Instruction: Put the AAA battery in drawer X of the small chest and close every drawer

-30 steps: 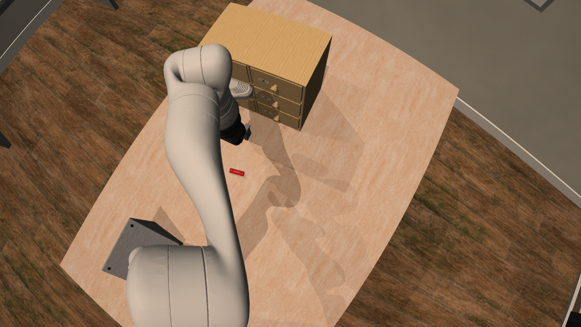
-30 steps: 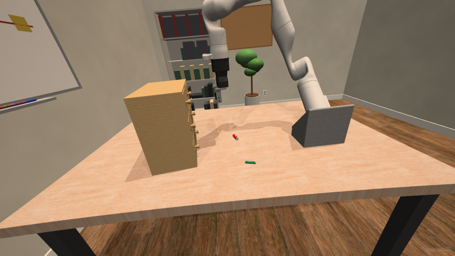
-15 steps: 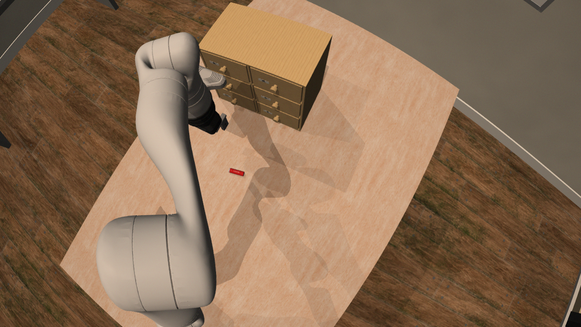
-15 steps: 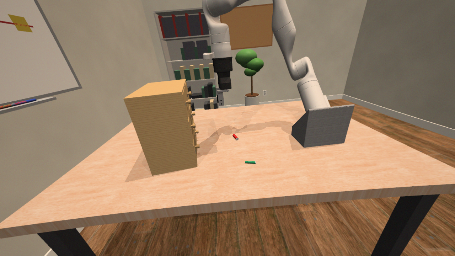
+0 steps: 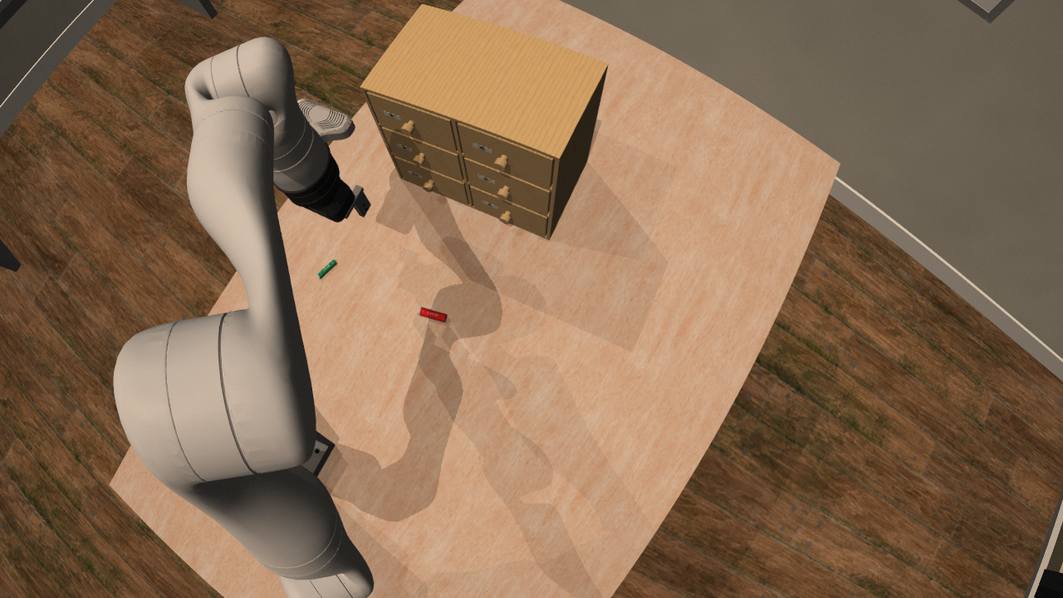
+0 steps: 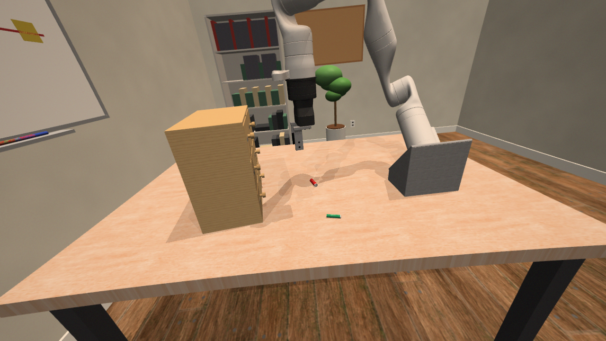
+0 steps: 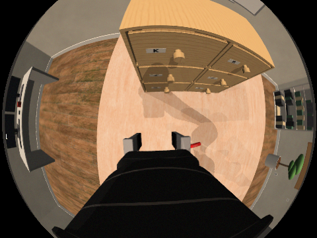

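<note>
In the wrist view, from left to right, the drawer marked K is facing the open gripper from ahead, at the top of the chest's left column. The gripper is hanging above the table, its fingers standing fully apart and gripping nothing. The slim green battery, looking like the AAA, is lying flat on the table, lower than the hand and back from it on the side away from the chest; the wrist view is hiding it. The chest is standing upright ahead, its six drawers looking pushed in; the X label is too small to read. To the hand's right, the thicker red battery is lying on the table. A potted plant is standing farther right, well beyond it.
</note>
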Available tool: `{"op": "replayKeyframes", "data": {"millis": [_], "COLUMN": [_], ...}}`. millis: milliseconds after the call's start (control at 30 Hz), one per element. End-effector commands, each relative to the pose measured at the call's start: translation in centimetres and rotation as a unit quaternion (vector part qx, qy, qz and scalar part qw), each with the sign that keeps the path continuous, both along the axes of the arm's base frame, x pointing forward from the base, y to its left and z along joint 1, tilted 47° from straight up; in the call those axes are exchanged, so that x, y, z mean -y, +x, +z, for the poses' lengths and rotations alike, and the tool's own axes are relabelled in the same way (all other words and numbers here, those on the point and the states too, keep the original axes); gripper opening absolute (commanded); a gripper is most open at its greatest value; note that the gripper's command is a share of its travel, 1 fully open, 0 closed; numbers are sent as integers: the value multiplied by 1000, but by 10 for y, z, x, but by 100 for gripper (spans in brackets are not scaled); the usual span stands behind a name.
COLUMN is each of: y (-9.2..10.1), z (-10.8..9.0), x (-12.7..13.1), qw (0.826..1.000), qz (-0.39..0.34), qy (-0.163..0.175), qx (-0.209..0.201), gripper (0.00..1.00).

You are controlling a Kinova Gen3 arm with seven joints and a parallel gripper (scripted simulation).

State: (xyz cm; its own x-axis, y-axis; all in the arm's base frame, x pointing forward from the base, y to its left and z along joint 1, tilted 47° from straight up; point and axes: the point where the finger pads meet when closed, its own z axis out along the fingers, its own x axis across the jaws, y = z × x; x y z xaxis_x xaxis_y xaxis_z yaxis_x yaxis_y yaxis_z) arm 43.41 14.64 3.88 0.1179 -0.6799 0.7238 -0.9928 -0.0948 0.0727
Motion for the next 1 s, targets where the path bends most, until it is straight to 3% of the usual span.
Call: {"op": "replayKeyframes", "data": {"millis": [0,467,967], "y": [0,1,7], "z": [-4,-5,-11], "x": [-1,0,6], "qw": [1000,1000,998], "qz": [2,8,46], "qy": [-3,-3,4], "qx": [-1,5,40], "gripper": [100,100,100]}}
